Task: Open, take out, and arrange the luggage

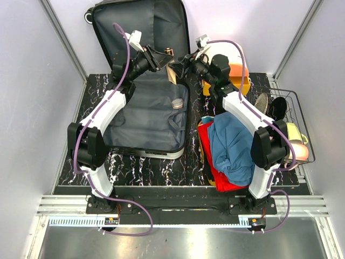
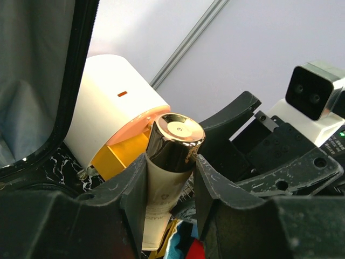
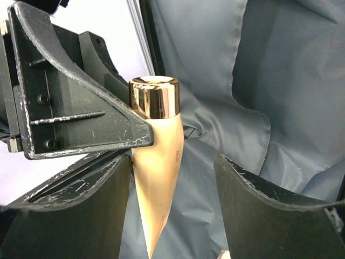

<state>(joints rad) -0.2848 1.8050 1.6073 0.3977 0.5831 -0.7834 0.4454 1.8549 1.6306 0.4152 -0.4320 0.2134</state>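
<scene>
Left gripper clamps gold-capped tube above luggage's far right corner; right gripper wide, jaws straddling tube.

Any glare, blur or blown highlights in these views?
Top external: even light, sharp; sheen on the metal sheet by the bases. Left wrist: gold cap mirrors highlights, fingers soft up close. Right wrist: cap glares, cream tube slightly overexposed, lining sharp.

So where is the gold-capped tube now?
Top view: the tube is in the left gripper, above the luggage's right edge, between the open fingers of the right gripper.
</scene>
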